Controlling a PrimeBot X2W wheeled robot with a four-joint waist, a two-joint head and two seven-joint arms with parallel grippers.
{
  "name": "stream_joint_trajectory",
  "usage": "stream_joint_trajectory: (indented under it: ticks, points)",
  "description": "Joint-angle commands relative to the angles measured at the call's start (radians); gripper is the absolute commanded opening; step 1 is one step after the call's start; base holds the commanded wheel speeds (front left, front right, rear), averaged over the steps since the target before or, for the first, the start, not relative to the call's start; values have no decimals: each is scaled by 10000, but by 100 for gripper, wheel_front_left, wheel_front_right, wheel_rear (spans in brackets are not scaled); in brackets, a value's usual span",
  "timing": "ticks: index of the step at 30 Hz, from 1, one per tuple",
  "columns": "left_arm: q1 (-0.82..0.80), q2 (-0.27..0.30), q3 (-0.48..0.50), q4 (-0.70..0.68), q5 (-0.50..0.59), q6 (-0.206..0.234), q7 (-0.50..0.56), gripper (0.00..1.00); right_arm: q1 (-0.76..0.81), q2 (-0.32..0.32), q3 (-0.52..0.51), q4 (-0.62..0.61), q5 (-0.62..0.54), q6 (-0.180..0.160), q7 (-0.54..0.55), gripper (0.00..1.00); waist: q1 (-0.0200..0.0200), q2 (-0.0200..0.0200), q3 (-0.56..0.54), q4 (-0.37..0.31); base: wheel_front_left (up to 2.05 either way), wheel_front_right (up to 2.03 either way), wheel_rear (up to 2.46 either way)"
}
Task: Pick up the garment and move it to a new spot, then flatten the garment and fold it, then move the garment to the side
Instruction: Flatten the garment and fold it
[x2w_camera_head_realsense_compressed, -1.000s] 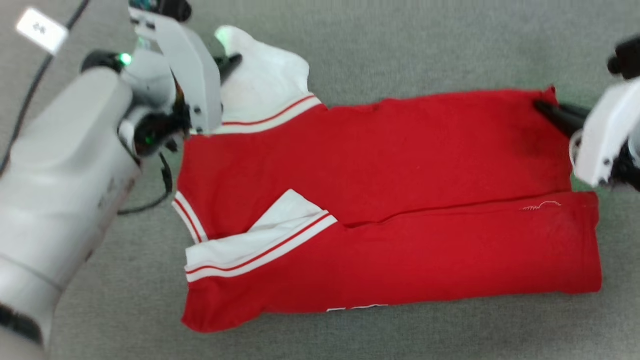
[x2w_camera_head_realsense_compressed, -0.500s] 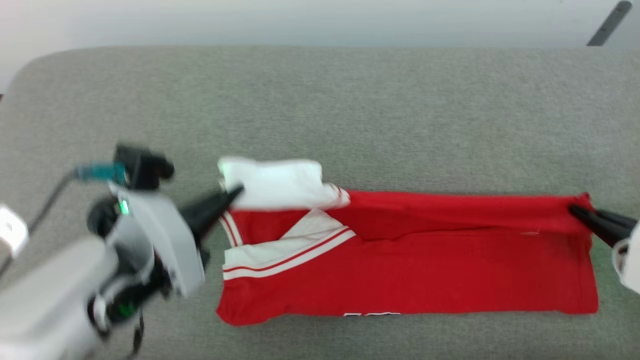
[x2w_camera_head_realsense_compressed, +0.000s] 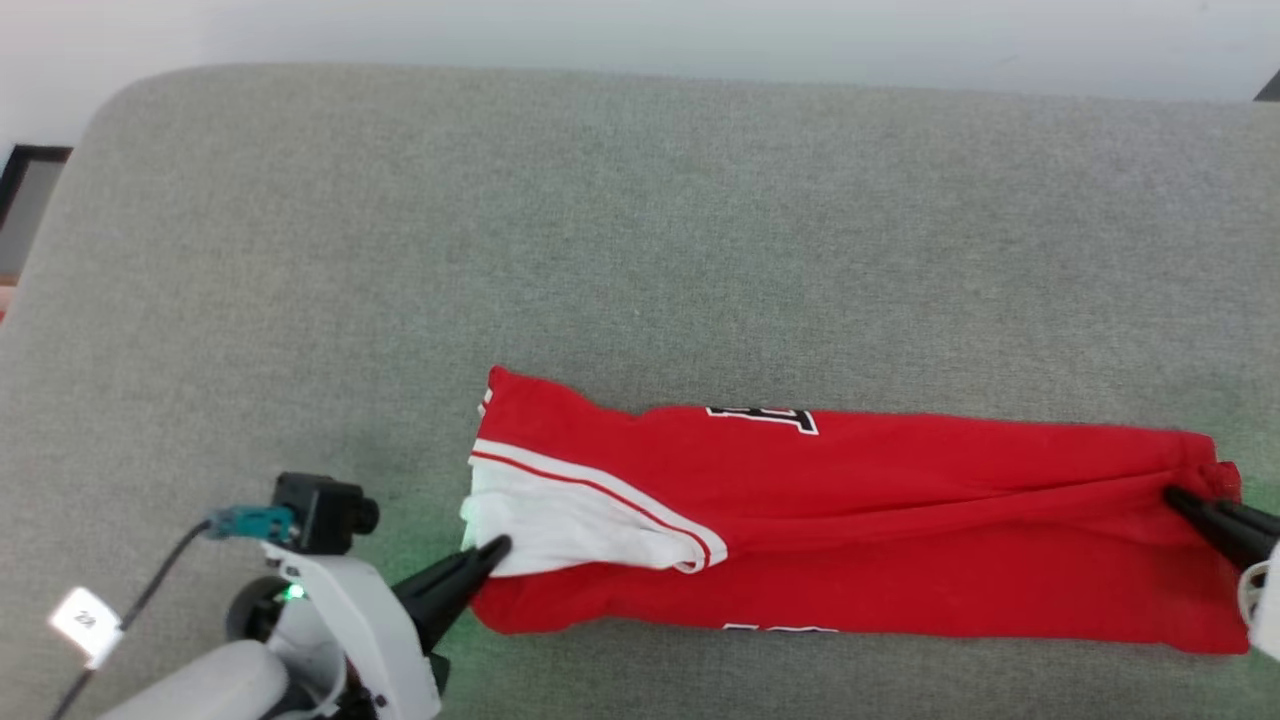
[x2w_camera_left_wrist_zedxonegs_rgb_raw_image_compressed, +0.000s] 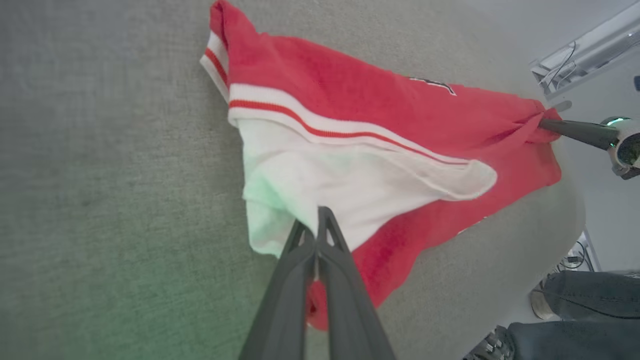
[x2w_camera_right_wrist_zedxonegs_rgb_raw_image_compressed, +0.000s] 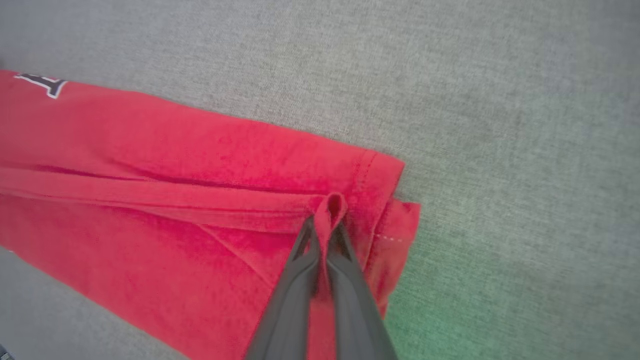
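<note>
The garment (x2w_camera_head_realsense_compressed: 900, 530), a red jersey with a white sleeve and striped trim, lies folded into a long band across the grey surface (x2w_camera_head_realsense_compressed: 640, 250). Black white-edged lettering shows at its far edge. My left gripper (x2w_camera_head_realsense_compressed: 495, 548) is shut on the white sleeve at the band's left end; the left wrist view shows its tips (x2w_camera_left_wrist_zedxonegs_rgb_raw_image_compressed: 315, 220) pinching the white cloth (x2w_camera_left_wrist_zedxonegs_rgb_raw_image_compressed: 350, 185). At the right end my right gripper (x2w_camera_head_realsense_compressed: 1175, 495) is shut on a pinch of red hem, seen close in the right wrist view (x2w_camera_right_wrist_zedxonegs_rgb_raw_image_compressed: 327, 220) with the fabric (x2w_camera_right_wrist_zedxonegs_rgb_raw_image_compressed: 150, 200) pulled into a ridge.
The grey cushioned surface extends wide beyond the garment, with its rounded far-left corner (x2w_camera_head_realsense_compressed: 110, 100). A pale floor lies beyond the far edge. A person's legs in dark trousers (x2w_camera_left_wrist_zedxonegs_rgb_raw_image_compressed: 590, 300) stand past the surface's edge in the left wrist view.
Both grippers have carried the far edge of the garment toward me, folding it over into a narrower band. The head camera has also tilted, showing more of the surface.
</note>
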Motion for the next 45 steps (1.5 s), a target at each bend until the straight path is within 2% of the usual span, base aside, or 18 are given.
stream_joint_trajectory:
  ticks: [1,7,13,14,16,18,19,20,23,27,30,34,37,40,45]
  points:
    - [148,-263,-20,335,-128,-185,-65,0,142,221,-57,96,-189,0,-55,0,0,-1,121,60,0,0,0]
    - [-12,-1326,-17,2022,-288,-751,-413,0,-47,734,220,476,-1080,0,-56,0,0,-1,441,33,0,0,0]
    - [-199,-2025,-306,3498,48,-1018,-588,0,-217,1190,556,830,-1398,-7,-146,0,0,-1,543,-48,0,0,0]
    - [-208,-2106,-303,3639,32,-1061,-643,0,-261,1240,558,791,-1349,-7,-203,25,0,-1,521,-71,0,0,0]
    - [-212,-2170,-244,3792,-22,-1153,-789,4,-288,1259,545,648,-1229,-5,-315,100,0,-1,419,-108,0,0,0]
    - [-164,-2133,-97,3752,-100,-1234,-1057,44,-196,1132,540,411,-1099,4,-368,100,0,-1,287,-128,0,0,0]
    - [-120,-2086,-17,3682,-133,-1254,-1196,91,-132,1012,530,287,-1027,3,-340,100,0,-1,207,-140,0,0,0]
    - [-69,-2029,54,3581,-179,-1280,-1340,100,-89,875,490,124,-898,3,-303,100,0,-1,122,-144,0,0,0]
    - [120,-1891,261,3200,-230,-1300,-1661,100,86,465,273,-417,-511,1,-194,100,0,-1,-87,-110,0,0,0]
    - [341,-1775,503,2589,-104,-975,-1954,100,359,-83,-189,-776,-127,1,-60,100,0,-1,-267,55,0,0,0]
    - [482,-1827,822,2240,97,-610,-2143,100,600,-293,-656,-597,345,1,211,100,0,-1,-336,242,0,0,0]
    - [715,-2219,1518,1927,852,-77,-2267,100,961,-462,-1179,118,975,0,1120,100,0,-1,-343,537,0,0,0]
    - [1058,-2698,2780,1688,2459,348,-2281,100,1048,-324,-1502,575,1371,3,1858,100,0,-1,-263,745,0,0,0]
    - [1705,-3420,3983,1418,4334,700,-2254,100,901,-176,-1622,841,1505,3,2681,100,0,-1,-161,903,0,0,0]
    - [2517,-4453,5577,1087,6719,650,-2257,100,532,211,-1663,1142,1268,3,3845,100,0,-1,-9,1096,0,0,0]
